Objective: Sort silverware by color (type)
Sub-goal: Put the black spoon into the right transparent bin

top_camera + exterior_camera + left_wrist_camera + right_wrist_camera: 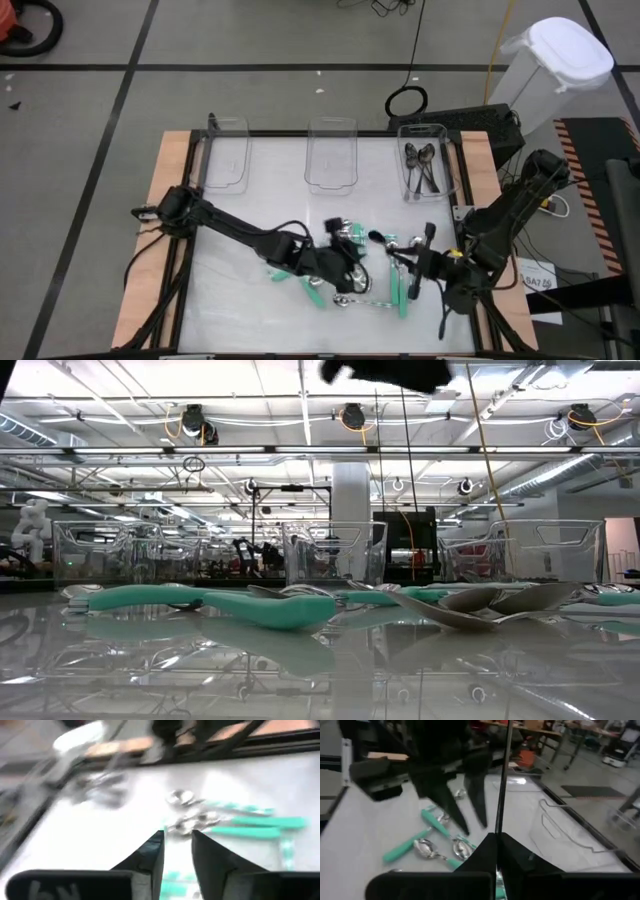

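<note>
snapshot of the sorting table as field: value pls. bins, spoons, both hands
bins: three clear bins in a row along the far edge
right bin: holds several dark spoons
left and middle bins: look empty
unsorted pile: teal-handled spoons and silver ones, near centre of the table
left hand: high over the pile, fingers apart, nothing seen held
right hand: at the pile's right end, shut on a thin dark handle that stands upright
sorted so far: dark spoons only
</note>
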